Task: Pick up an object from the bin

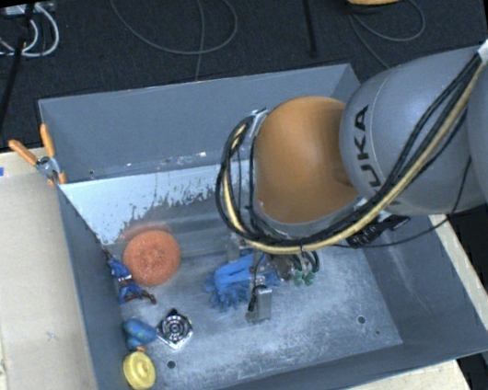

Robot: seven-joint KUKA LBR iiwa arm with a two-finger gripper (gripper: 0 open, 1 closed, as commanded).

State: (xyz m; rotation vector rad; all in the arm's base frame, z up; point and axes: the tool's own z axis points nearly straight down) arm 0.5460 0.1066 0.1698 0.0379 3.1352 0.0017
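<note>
Blue bumpy toy (pixel 230 282) lying just beside end effector (pixel 260 303), toward orange ball (pixel 151 256); cannot tell if end effector is gripping.

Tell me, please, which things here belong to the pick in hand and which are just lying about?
Job in hand: the gripper; the crumpled blue thing just beside it, in the middle of the bin.

Lying about, all at the left: orange ball; small blue figure; blue lump; round silver metal piece; yellow piece.
</note>
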